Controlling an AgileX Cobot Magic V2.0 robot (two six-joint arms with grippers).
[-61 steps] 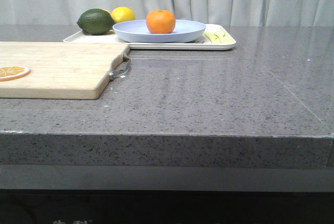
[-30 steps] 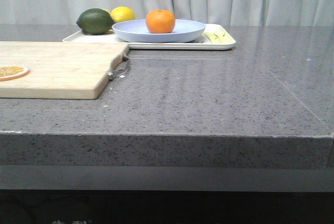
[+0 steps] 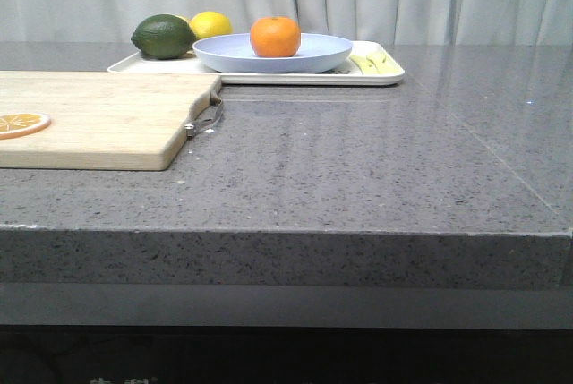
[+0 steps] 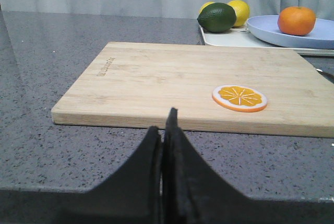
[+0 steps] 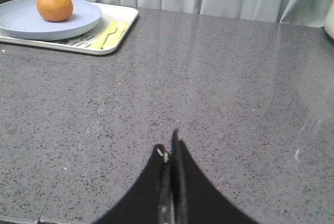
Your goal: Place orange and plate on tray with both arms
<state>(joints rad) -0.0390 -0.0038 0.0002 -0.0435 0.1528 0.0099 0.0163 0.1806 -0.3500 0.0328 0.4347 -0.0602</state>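
The orange rests in the lavender-blue plate, and the plate sits on the cream-white tray at the back of the counter. Both wrist views show the same stack: orange, plate, tray. My left gripper is shut and empty, low over the counter's near edge, in front of the cutting board. My right gripper is also shut and empty, above bare counter well short of the tray. Neither gripper appears in the front view.
A wooden cutting board with a dried orange slice lies at the left front. A dark green fruit and a yellow lemon sit on the tray's left part, and pale yellow cutlery lies at its right end.
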